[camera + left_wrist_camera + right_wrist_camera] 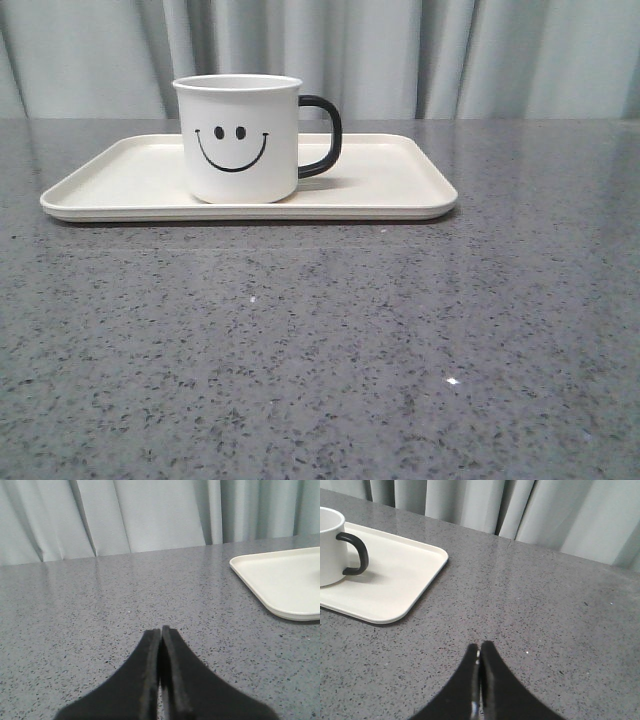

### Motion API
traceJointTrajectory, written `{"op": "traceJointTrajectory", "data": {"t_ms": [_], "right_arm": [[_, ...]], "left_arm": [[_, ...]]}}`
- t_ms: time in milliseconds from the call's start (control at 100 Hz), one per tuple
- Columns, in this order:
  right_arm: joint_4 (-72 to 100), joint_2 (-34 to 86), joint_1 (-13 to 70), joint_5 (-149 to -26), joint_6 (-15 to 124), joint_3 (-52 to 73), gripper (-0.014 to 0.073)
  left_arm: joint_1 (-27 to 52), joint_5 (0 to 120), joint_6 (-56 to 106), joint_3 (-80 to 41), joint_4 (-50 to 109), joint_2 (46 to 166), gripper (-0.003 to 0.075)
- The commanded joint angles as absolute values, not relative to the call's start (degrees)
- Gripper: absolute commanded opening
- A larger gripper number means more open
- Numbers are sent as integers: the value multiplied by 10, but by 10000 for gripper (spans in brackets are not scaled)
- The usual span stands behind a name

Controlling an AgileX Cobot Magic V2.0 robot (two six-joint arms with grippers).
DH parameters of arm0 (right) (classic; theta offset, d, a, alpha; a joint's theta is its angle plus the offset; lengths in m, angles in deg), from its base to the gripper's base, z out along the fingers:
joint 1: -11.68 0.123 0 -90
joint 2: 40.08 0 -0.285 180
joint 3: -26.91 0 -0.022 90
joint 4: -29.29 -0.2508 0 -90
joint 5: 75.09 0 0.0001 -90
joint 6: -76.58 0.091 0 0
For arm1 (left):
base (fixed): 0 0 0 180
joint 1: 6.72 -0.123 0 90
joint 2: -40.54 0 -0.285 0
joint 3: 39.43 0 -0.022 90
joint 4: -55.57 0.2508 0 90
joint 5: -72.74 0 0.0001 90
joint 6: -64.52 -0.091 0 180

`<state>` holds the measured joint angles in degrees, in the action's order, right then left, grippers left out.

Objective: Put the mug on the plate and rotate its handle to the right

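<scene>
The white mug [240, 140] with its black smiley face stands upright on the cream plate [400, 190], left of the plate's middle. Its black handle [325, 135] points to the right. The right wrist view shows the mug [329, 545] and handle [356, 552] on the plate [395, 587], well away from my right gripper [480, 645], which is shut with nothing in it. My left gripper [161, 629] is shut and empty over bare table, apart from the plate's corner [280, 580]. Neither gripper appears in the front view.
Grey speckled tabletop [320, 340] spreads in front of the plate. Pale curtains [450, 50] hang behind the table's far edge.
</scene>
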<state>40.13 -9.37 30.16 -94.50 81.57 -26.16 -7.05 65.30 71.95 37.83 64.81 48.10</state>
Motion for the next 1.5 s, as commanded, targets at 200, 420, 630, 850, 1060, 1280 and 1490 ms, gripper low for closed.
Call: {"op": "traceJointTrajectory", "data": {"t_ms": [200,420,630,850,1060,1280,1490], "right_arm": [[410,-90,298,-904,815,-247,-65],[410,-90,298,-904,815,-247,-65],[410,-90,298,-905,814,-247,-65],[434,-128,279,-888,812,-297,-65],[394,-238,218,-832,812,-396,-65],[338,-342,151,-822,812,-468,-65],[337,-339,140,-764,812,-511,-65]], "left_arm": [[-72,702,721,383,644,464,-20],[-72,702,721,383,644,464,-20],[-72,702,721,383,644,464,-20],[-72,702,721,383,644,464,-20],[-72,702,721,383,644,464,-20],[-72,702,721,383,644,464,-20],[-72,702,721,383,644,464,-20]]}}
